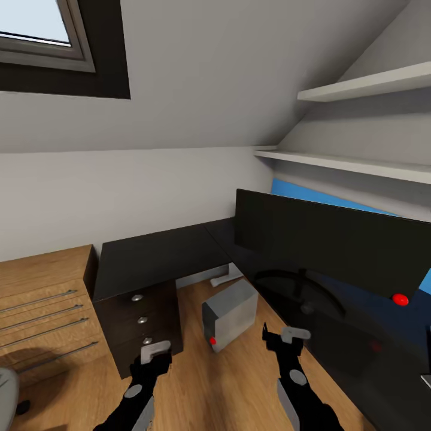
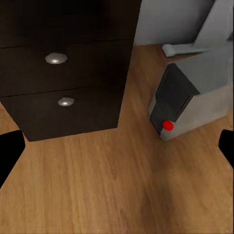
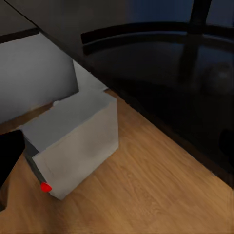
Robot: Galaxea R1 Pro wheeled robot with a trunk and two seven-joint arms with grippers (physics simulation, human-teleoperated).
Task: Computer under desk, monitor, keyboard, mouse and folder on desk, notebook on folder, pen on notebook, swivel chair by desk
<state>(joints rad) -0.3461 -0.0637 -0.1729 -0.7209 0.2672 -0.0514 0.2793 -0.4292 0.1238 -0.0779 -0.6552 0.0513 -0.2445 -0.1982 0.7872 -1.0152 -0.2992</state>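
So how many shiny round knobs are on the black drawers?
3: the top knob, the middle knob and the bottom knob, stacked down the drawers. More may hide behind the left gripper.

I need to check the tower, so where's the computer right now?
In the head view the computer sits on the wooden floor, between the black drawers and the desk holding the monitor.

Black arms (image 1: 134, 395), grey round joint caps

Attic room under a sloped grey ceiling (image 1: 227, 72), with a dark-framed skylight (image 1: 45, 42) at upper left. Pale wall (image 1: 120, 191) behind; warm wooden plank floor (image 1: 203, 383) below. Light wooden drawer cabinet (image 1: 42, 311) with slim metal handles at left. Two white shelves (image 1: 359, 87) at right, above a blue strip (image 1: 311, 194), possibly painted wall.
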